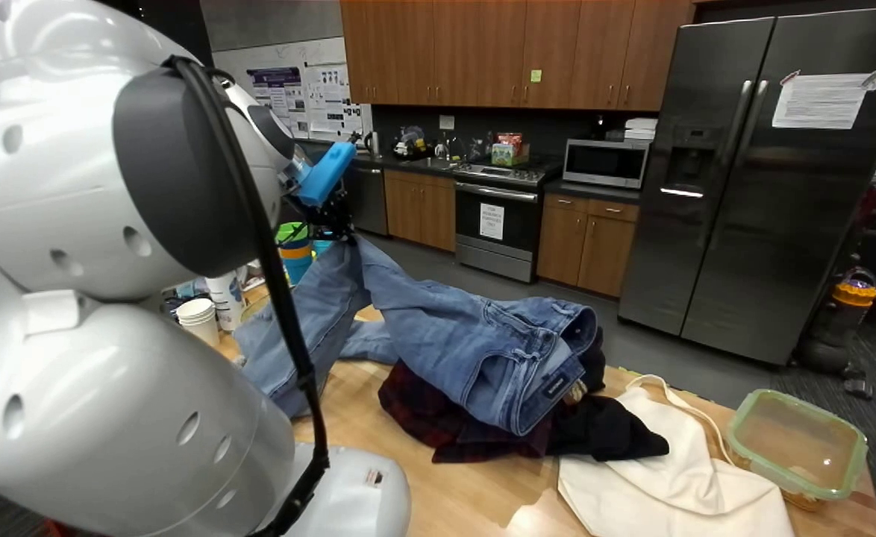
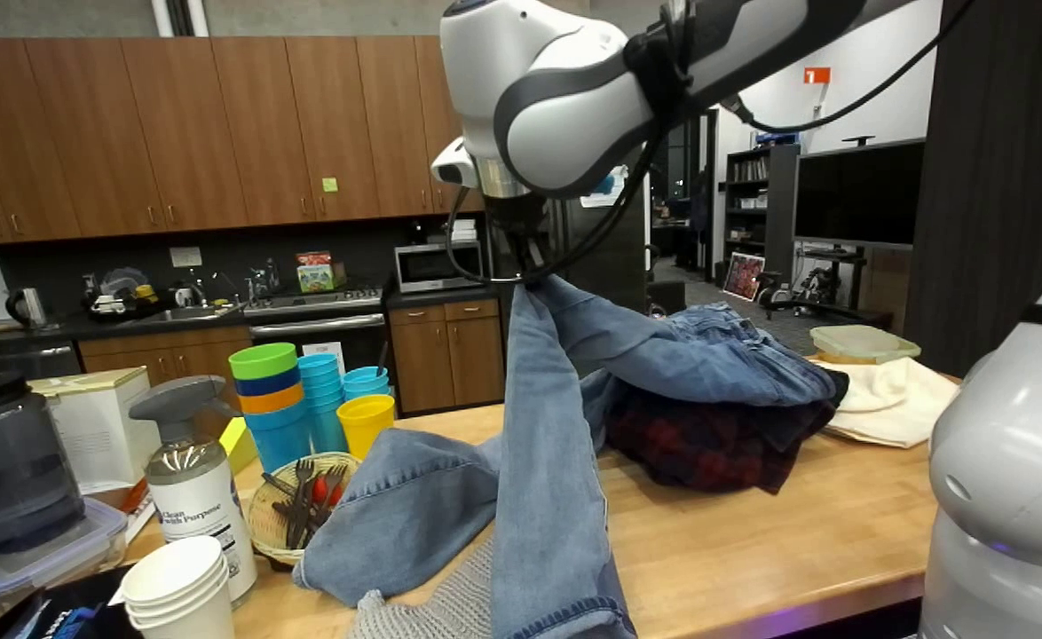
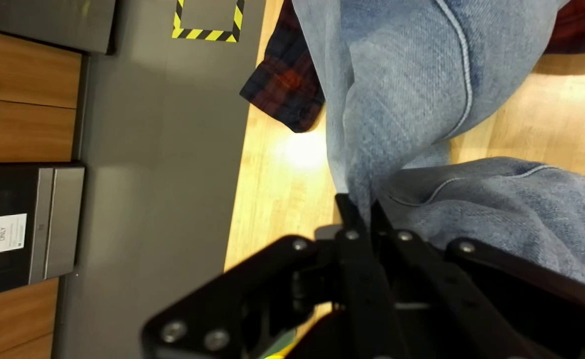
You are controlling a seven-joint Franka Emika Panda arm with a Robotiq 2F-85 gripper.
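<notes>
Blue denim jeans (image 2: pixel 549 426): held up by one leg below the black gripper (image 3: pixel 361 203), waist laid on red-black plaid cloth (image 2: pixel 690 444) near an edge of the light wooden table (image 2: pixel 743 532).
Gripper: clamped on that leg.

One pair of faded blue denim jeans (image 1: pixel 453 321), one dark red plaid garment (image 2: pixel 707 439), one cream cloth tote bag (image 1: pixel 669 477), one grey knitted cloth (image 2: pixel 437 608) and one clear rectangular container with a pale green lid (image 1: pixel 796 447) show. There is one stack of plastic cups in green, navy, orange and blue (image 2: pixel 272 401), two stacks of light blue plastic cups (image 2: pixel 322 404) (image 2: pixel 366 383), one yellow plastic cup (image 2: pixel 366 426) and one stack of white paper cups (image 2: pixel 182 596). One round woven basket (image 2: pixel 265 525) and one clear bottle with a grey spray head (image 2: pixel 197 506) also appear.
</notes>
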